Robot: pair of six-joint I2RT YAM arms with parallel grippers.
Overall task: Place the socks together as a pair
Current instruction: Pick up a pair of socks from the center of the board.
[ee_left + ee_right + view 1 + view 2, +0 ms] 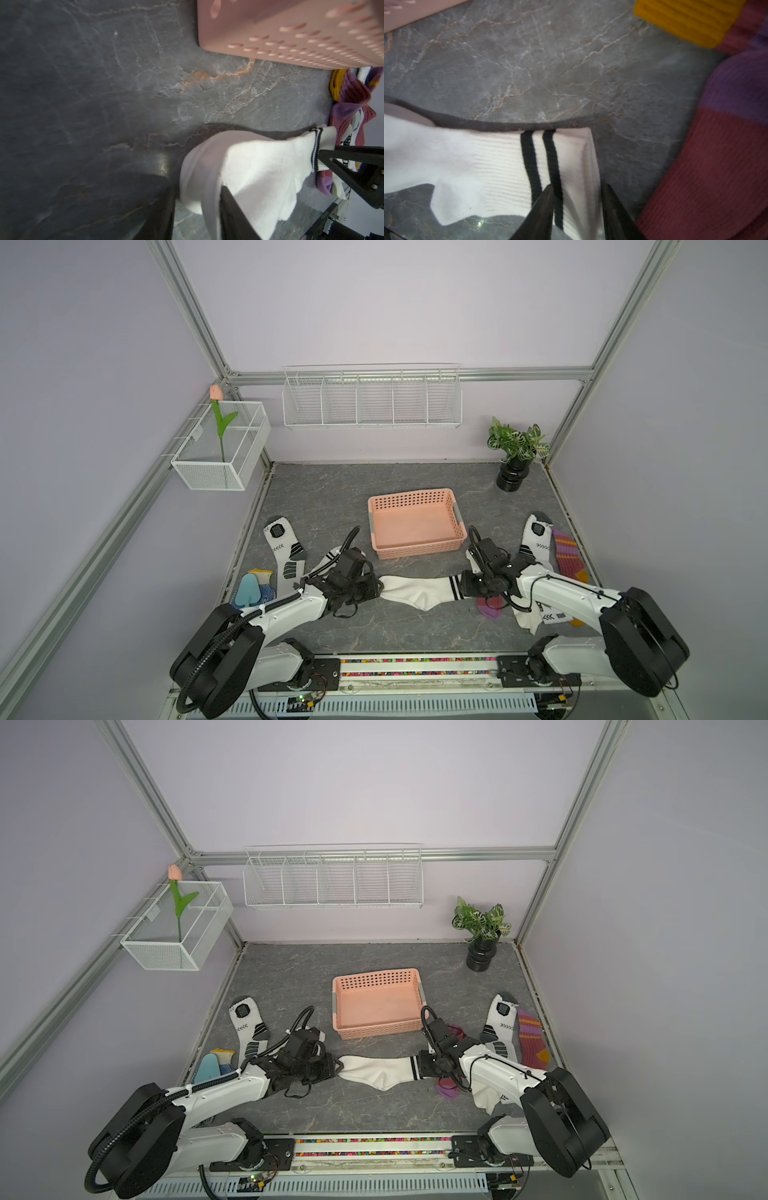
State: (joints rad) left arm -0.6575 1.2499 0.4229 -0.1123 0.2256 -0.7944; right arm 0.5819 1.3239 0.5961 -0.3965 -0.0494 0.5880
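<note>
A white sock with two black cuff stripes lies stretched on the grey table between both grippers. My left gripper is closing on its toe end. My right gripper is closing on its striped cuff. A white sports-marked sock lies far left, another far right beside a maroon striped sock. A second maroon-purple sock and a white sock lie partly hidden under my right arm.
A pink perforated basket stands behind the stretched sock, nothing in it. A blue sock with a light blue sock lies at the front left. A potted plant stands at the back right. Wire baskets hang on the walls.
</note>
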